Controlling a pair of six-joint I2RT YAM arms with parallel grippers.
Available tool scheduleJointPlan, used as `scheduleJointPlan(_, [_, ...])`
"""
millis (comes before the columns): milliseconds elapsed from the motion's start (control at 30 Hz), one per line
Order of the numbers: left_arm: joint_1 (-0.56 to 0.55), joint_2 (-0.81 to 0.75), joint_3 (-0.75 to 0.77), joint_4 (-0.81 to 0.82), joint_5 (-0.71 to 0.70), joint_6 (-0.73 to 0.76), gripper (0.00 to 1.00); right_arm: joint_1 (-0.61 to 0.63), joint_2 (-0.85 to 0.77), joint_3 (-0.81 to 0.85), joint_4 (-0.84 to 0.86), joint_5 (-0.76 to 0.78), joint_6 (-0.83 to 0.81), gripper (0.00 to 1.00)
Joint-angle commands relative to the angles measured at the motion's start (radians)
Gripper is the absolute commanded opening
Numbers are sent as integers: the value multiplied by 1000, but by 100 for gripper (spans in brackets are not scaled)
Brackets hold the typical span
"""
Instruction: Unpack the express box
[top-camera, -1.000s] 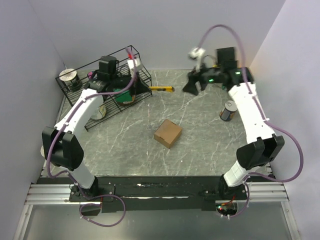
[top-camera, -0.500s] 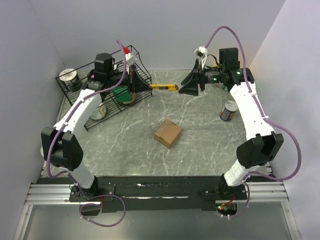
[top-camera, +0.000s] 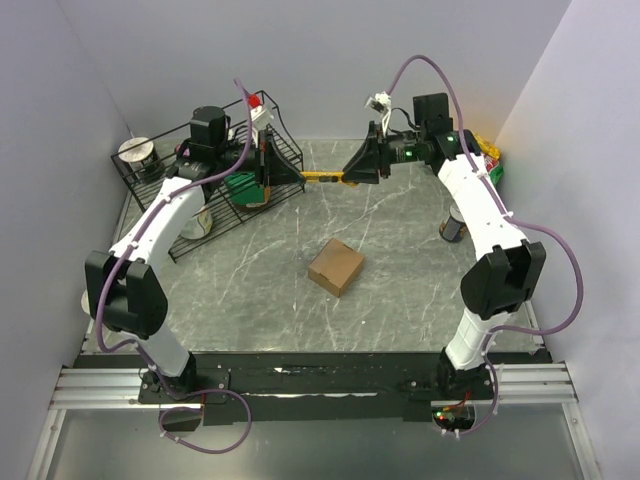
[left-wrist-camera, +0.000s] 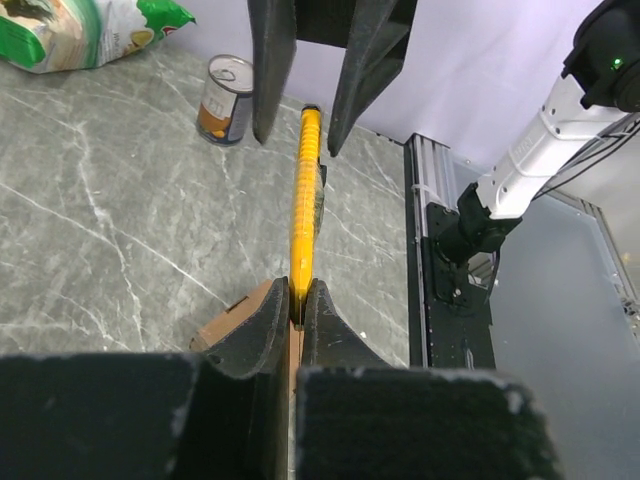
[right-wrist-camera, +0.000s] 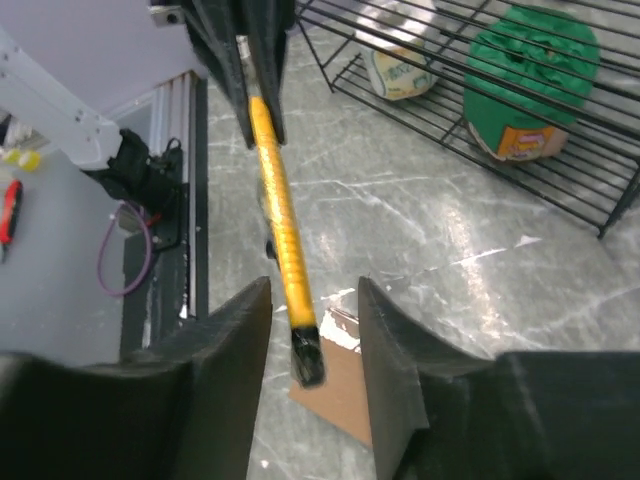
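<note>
The express box (top-camera: 336, 267), a small brown carton, sits shut in the middle of the table, also seen below the jaws (left-wrist-camera: 238, 318) (right-wrist-camera: 350, 395). A yellow utility knife (top-camera: 322, 177) hangs level above the table's back part. My left gripper (top-camera: 297, 177) is shut on one end of the knife (left-wrist-camera: 303, 200). My right gripper (top-camera: 347, 174) faces it from the right. Its jaws (right-wrist-camera: 312, 290) stand open on either side of the knife's black end (right-wrist-camera: 308, 350), with a gap on both sides.
A black wire rack (top-camera: 190, 165) at the back left holds a green snack bag (top-camera: 243, 187) and other packets. A tin can (top-camera: 455, 228) stands at the right. Another green bag (top-camera: 488, 152) lies in the back right corner.
My right gripper has moved left to the knife's free end, and its jaws have narrowed around it. The left gripper turned early on and has since held the knife still.
</note>
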Motion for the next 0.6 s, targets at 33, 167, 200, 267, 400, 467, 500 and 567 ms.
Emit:
scheduleJointPlan(33, [4, 13, 34, 66, 39, -31, 1, 21, 20, 82, -8, -54, -6, 27])
scheduleJointPlan(167, [10, 19, 37, 38, 25, 0, 1, 24, -10, 44, -57, -41, -81, 10])
scheduleJointPlan(200, [10, 22, 37, 34, 24, 3, 1, 26, -21, 39, -86, -38, -99, 10])
scheduleJointPlan(267, [11, 25, 38, 38, 28, 1, 1, 24, -33, 18, -100, -18, -128, 27])
scheduleJointPlan(400, [11, 38, 57, 38, 38, 4, 1, 26, -41, 1, -134, -15, -168, 33])
scheduleJointPlan(467, [11, 44, 61, 35, 42, 9, 1, 26, -26, 13, -144, -31, -165, 32])
scheduleJointPlan(500, [11, 47, 64, 34, 41, 9, 1, 26, -23, 16, -138, -35, -156, 31])
scheduleJointPlan(567, [11, 47, 63, 38, 41, 6, 1, 24, -10, 31, -126, -43, -141, 19])
